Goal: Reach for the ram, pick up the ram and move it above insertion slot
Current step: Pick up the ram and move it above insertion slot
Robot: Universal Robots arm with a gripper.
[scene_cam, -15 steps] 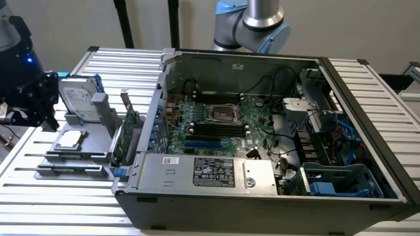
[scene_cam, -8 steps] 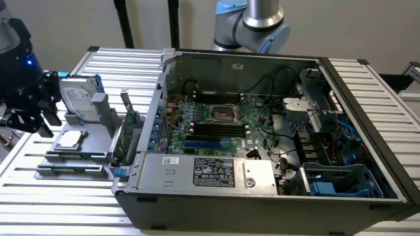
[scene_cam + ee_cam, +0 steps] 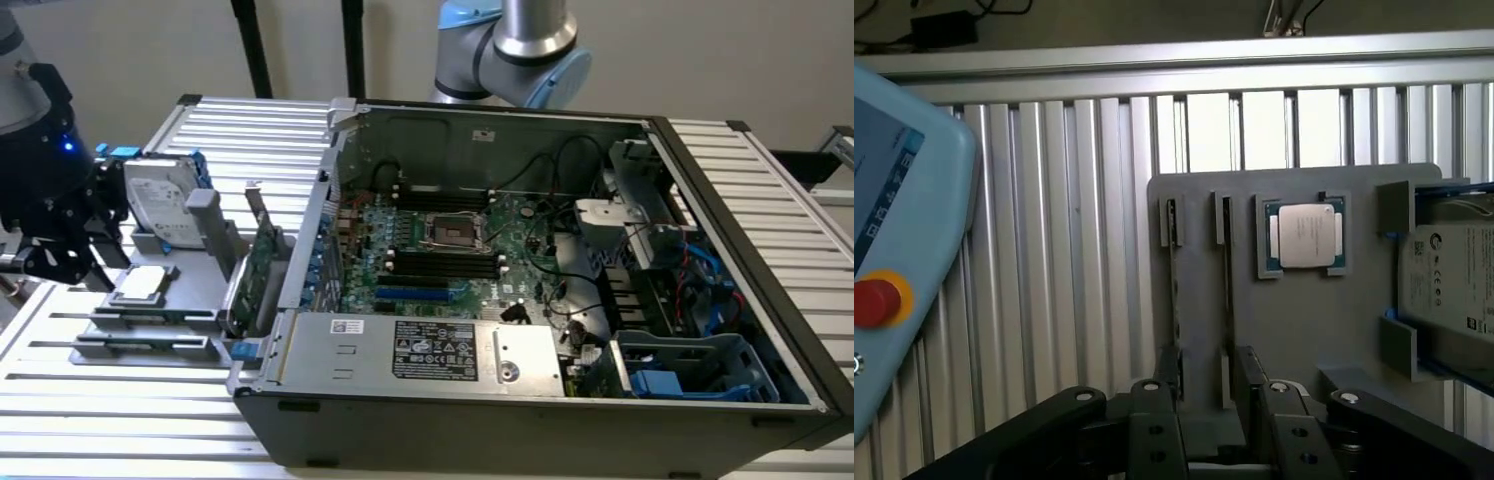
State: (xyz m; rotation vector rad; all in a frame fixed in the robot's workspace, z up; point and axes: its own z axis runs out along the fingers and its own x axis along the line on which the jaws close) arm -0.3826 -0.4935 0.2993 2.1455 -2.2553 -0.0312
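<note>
Two ram sticks stand edge-on in the narrow slots of a grey holder (image 3: 1294,330). One ram stick (image 3: 1226,262) is beside the CPU (image 3: 1303,236); the other ram stick (image 3: 1172,285) is one slot further out. My gripper (image 3: 1210,368) hangs over the holder's near end, open, with nothing between its black fingers (image 3: 1250,366). The stick beside the CPU lies roughly in line with the gap. In the exterior view, the gripper (image 3: 56,255) is at the far left beside the holder (image 3: 147,320). The motherboard's black slots (image 3: 441,262) lie inside the open computer case (image 3: 534,300).
A hard drive in a blue frame (image 3: 1454,285) stands at the holder's end, and a green expansion card (image 3: 260,275) stands beside the case. A teach pendant with a red button (image 3: 874,300) lies on the ribbed table (image 3: 1054,250). A second arm (image 3: 514,45) rises behind the case.
</note>
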